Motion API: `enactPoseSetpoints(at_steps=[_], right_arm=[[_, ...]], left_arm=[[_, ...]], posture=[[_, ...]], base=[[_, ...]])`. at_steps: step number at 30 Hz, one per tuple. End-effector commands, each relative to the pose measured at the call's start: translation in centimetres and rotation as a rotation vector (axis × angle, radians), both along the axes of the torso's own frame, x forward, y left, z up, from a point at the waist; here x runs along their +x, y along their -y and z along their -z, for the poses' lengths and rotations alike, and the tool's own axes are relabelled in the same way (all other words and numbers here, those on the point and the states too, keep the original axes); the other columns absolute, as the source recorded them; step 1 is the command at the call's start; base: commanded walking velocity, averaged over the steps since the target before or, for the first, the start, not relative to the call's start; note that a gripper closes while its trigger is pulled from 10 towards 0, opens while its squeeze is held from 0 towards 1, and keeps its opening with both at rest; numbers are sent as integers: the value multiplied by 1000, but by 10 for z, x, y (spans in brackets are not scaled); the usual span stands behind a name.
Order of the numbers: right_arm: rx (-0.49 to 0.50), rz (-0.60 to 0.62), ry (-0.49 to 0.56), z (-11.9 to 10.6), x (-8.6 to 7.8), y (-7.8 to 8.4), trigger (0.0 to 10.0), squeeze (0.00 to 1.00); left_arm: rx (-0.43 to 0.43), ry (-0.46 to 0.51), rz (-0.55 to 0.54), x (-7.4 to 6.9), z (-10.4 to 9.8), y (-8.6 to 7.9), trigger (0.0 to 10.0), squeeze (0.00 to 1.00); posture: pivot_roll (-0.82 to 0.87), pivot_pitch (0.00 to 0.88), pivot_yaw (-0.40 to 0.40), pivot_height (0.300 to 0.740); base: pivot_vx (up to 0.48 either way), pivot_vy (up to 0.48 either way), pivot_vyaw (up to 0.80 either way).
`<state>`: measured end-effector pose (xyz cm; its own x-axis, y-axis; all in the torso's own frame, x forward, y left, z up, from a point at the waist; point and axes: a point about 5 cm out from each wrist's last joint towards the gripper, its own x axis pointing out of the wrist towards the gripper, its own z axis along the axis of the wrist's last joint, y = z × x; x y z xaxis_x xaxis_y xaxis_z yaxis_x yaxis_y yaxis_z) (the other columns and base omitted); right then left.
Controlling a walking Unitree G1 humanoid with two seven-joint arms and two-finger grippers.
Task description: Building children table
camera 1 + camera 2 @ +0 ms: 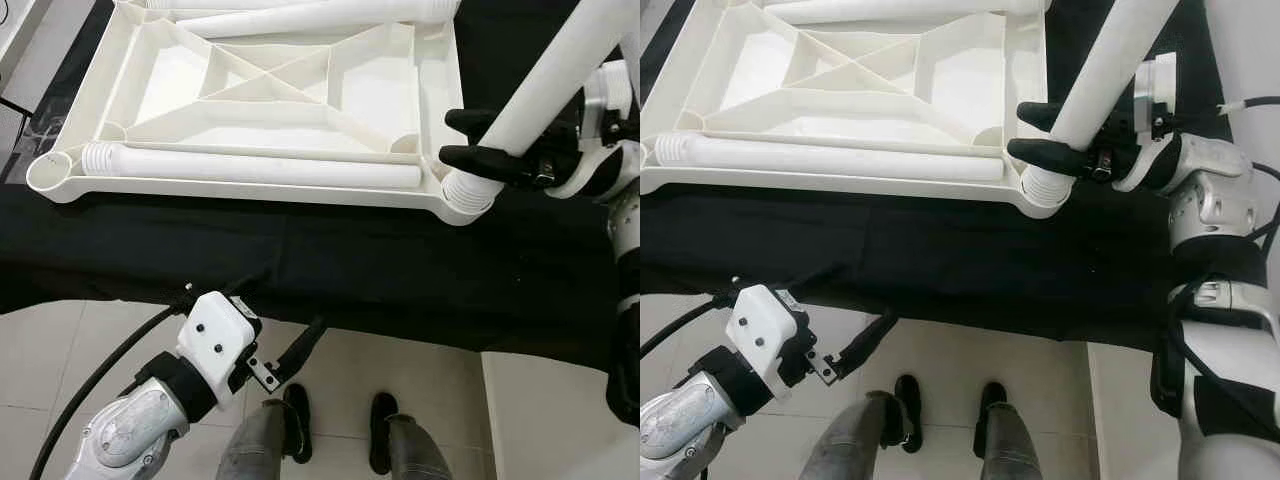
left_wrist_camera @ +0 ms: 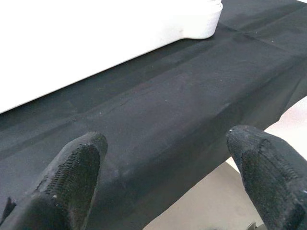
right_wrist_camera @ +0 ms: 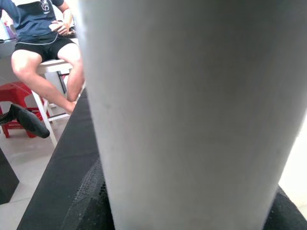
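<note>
White tabletop (image 1: 150,85) upside down on black cloth; leg (image 1: 560,85) tilted in corner socket (image 1: 470,195).

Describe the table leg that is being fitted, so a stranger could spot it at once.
On the black cloth lies the upturned white tabletop. At its near corner on the robot's right, the leg stands tilted in the socket, clamped by the right gripper. The other legs lie flat on the tabletop; one rests along its near edge.

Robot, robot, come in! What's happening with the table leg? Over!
Right gripper shut on table leg, threaded end at tabletop corner socket. Left gripper open, idle below. Spare leg lies inside tabletop.
</note>
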<state>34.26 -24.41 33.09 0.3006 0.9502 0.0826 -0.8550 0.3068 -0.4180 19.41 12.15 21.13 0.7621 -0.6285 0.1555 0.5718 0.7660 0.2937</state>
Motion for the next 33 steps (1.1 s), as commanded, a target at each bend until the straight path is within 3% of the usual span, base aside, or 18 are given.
enactPoseSetpoints(at_steps=[1, 8, 18, 24, 29, 33], right_arm=[[-95, -34, -94, 24, 1, -4, 10000, 0], [-209, -143, -94, 31, -7, -24, 10000, 0], [-232, -209, -106, 32, -12, -35, 10000, 0], [-156, -269, -145, 34, -16, -41, 10000, 0], [61, -358, -192, 39, -19, -49, 10000, 0], [53, -372, -201, 44, -22, -50, 10000, 0]], left_arm=[[7, -30, 9, -3, 4, 1, 10000, 0], [7, -28, 11, -2, 5, 2, 10000, 0], [3, -24, 13, 0, 6, 3, 10000, 0], [3, -22, 14, 0, 7, 4, 10000, 0], [-1, -18, 18, 2, 6, 6, 10000, 0], [0, -18, 19, 2, 6, 6, 10000, 0]], posture=[[159, 531, 53, 740], [153, 522, 50, 740], [143, 506, 41, 740], [135, 496, 37, 740], [128, 500, 38, 740], [128, 500, 38, 740]], base=[[0, 0, 0], [0, 0, 0], [0, 0, 0], [0, 0, 0], [0, 0, 0], [0, 0, 0]])
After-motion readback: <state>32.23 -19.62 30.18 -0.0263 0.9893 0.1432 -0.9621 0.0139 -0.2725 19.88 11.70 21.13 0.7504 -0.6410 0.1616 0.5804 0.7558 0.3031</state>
